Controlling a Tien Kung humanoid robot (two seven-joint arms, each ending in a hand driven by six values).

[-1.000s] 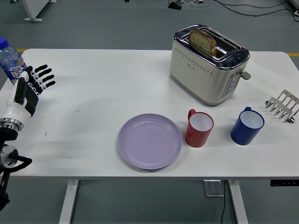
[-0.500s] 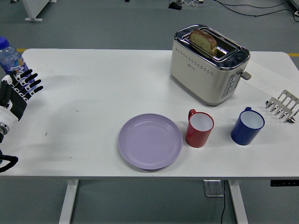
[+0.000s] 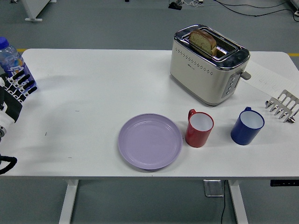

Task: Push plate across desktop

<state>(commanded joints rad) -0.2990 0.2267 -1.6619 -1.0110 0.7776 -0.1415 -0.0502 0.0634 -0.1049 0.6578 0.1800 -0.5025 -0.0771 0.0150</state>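
Observation:
A lilac plate [image 3: 149,141] lies flat near the front edge of the white table [image 3: 103,88], a little left of centre. My left hand [image 3: 18,86] is at the picture's far left edge, well away from the plate, with its fingers spread and holding nothing. Nothing touches the plate. The right arm does not show.
A red mug [image 3: 199,128] stands just right of the plate, and a blue mug [image 3: 247,126] further right. A cream toaster [image 3: 208,63] with a bread slice is at the back right. A metal toast rack [image 3: 283,106] sits at the right edge, a water bottle [image 3: 9,56] at the far left.
My left hand has drawn back to the left, toward the picture's edge and the water bottle. The plate and mugs have not moved.

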